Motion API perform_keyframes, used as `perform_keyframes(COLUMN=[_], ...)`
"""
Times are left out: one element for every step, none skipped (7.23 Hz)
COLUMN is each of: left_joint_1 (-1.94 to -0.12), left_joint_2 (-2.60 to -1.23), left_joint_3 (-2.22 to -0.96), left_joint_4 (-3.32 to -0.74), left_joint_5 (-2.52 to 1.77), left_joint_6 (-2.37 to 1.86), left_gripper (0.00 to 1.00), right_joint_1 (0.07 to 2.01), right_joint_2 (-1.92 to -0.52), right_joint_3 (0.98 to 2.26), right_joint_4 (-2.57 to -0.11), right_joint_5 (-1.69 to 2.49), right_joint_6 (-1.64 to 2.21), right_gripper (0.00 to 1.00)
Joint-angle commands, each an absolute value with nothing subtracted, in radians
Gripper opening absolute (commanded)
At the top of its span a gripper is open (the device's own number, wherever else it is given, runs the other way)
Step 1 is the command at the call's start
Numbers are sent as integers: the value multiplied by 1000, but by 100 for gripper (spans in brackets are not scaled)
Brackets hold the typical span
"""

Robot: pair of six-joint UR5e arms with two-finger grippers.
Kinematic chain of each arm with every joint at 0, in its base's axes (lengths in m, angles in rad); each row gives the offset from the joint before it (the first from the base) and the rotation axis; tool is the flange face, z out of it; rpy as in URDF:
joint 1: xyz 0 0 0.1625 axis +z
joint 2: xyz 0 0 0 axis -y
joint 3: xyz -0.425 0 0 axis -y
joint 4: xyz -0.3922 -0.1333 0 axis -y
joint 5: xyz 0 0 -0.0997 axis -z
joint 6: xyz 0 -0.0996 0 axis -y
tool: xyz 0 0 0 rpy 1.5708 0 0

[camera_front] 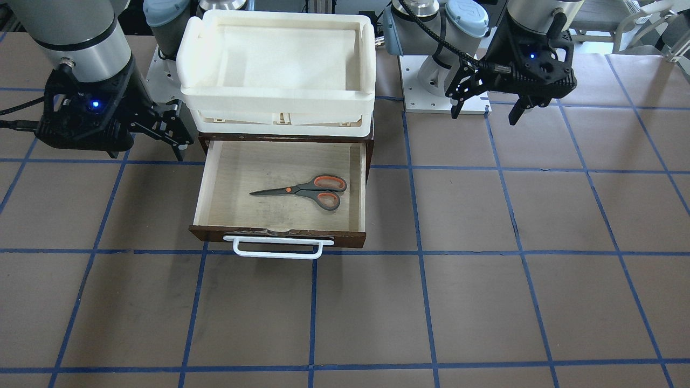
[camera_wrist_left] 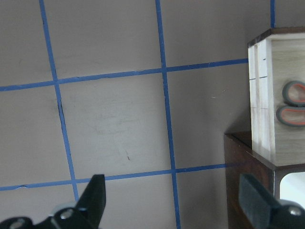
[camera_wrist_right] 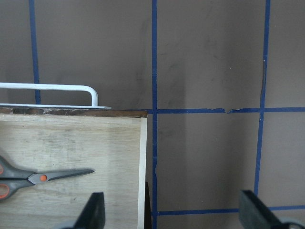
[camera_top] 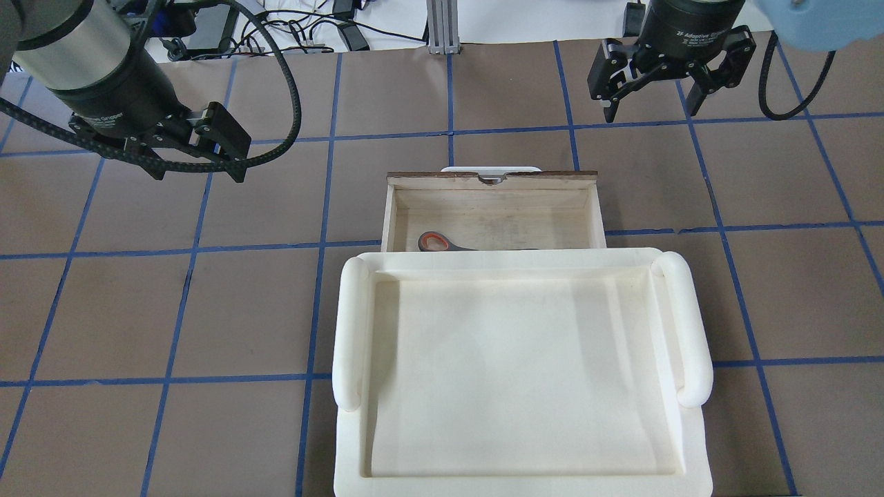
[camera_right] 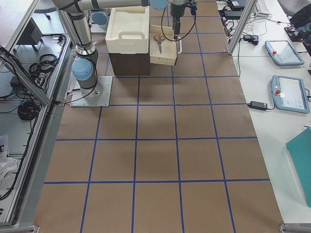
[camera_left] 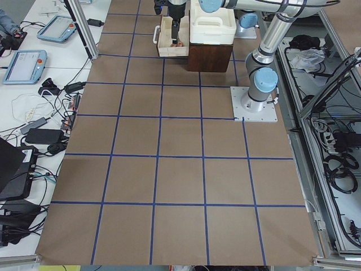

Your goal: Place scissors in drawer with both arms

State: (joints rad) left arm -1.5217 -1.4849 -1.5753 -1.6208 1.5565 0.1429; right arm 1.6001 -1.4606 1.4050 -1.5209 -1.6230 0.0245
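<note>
The scissors [camera_front: 310, 191] lie flat inside the open drawer [camera_front: 242, 178], handles toward my left side and blades toward my right. They also show in the overhead view [camera_top: 435, 243], half hidden by the foam tray. The left wrist view shows the handles [camera_wrist_left: 293, 102] and the right wrist view the blades [camera_wrist_right: 38, 177]. My left gripper [camera_front: 485, 116] is open and empty, raised to the left of the drawer [camera_top: 483, 207]. My right gripper [camera_front: 146, 153] is open and empty, raised to the right of it. Neither touches anything.
A white foam tray [camera_front: 275, 97] sits on top of the dark brown cabinet [camera_wrist_left: 243, 181] that holds the drawer. The drawer's white bar handle [camera_front: 277, 248] faces away from me. Brown table with blue grid lines surrounds it.
</note>
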Motion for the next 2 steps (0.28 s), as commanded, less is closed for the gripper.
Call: perform_keyframes(left_joint_1=[-1522, -1522], left_joint_2=[-1477, -1471], left_joint_3=[-1575, -1574], left_joint_4=[-1626, -1631], left_joint_5=[1562, 1575], left_joint_6=[143, 144], left_gripper=[100, 100], right_joint_1=[1601, 1601], right_joint_2=[-1460, -1460], right_joint_3=[1405, 1405], right_joint_4=[-1517, -1520], right_joint_5=[-1623, -1623], right_joint_6=[28, 28], right_gripper=[100, 100])
